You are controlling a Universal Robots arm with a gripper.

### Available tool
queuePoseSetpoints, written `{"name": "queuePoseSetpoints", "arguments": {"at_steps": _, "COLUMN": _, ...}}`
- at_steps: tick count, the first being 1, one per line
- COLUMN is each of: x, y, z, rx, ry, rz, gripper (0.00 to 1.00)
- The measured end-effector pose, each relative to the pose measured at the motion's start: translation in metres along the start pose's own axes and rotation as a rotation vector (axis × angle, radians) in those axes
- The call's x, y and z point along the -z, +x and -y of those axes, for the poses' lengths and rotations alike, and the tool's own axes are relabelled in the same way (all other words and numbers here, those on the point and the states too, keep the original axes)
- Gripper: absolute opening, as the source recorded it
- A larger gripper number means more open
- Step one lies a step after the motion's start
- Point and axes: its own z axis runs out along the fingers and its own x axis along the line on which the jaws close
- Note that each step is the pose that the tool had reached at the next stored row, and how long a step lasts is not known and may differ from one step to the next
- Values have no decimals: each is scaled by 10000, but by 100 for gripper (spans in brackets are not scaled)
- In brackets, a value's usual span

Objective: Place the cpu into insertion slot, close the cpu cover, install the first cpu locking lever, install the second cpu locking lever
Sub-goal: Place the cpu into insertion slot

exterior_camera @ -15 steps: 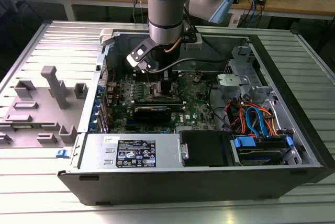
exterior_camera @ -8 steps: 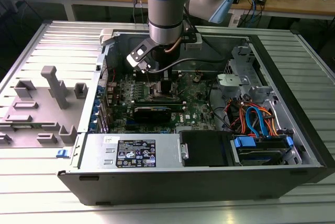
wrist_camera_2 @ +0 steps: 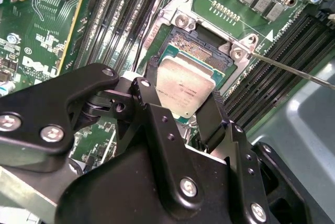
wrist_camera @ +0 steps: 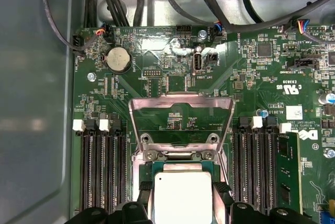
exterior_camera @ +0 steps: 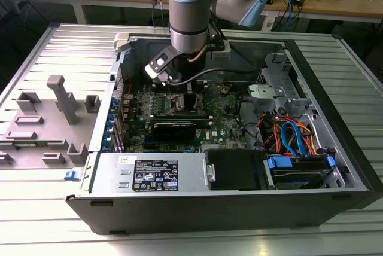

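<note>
Gripper clamped on the cpu by two opposite edges, leaving its metal top free; chip sits low over the insertion slot, seating uncertain. Beyond, cpu cover stands swung up, leaving the slot open.

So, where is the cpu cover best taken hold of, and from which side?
Probably at its free bar, opposite the hinge: the cpu cover is raised open, so that thin edge is clear. Come from above and pinch its two faces. The tool now holds the cpu.
</note>
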Motion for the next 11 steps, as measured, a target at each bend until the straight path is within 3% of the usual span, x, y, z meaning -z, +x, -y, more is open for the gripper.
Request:
{"name": "queuePoseSetpoints", "arguments": {"at_steps": 6, "x": 4, "y": 7, "z": 2, "rx": 3, "ry": -2, "rz": 3, "gripper": 54}}
{"name": "queuePoseSetpoints", "arguments": {"at_steps": 7, "x": 5, "y": 11, "z": 2, "rx": 3, "ry": -2, "rz": 24, "gripper": 54}}
{"name": "queuePoseSetpoints", "arguments": {"at_steps": 9, "x": 5, "y": 27, "z": 2, "rx": 11, "ry": -1, "rz": 170, "gripper": 54}}
{"name": "queuePoseSetpoints", "arguments": {"at_steps": 11, "x": 5, "y": 34, "z": 3, "rx": 14, "ry": -1, "rz": 193, "gripper": 54}}
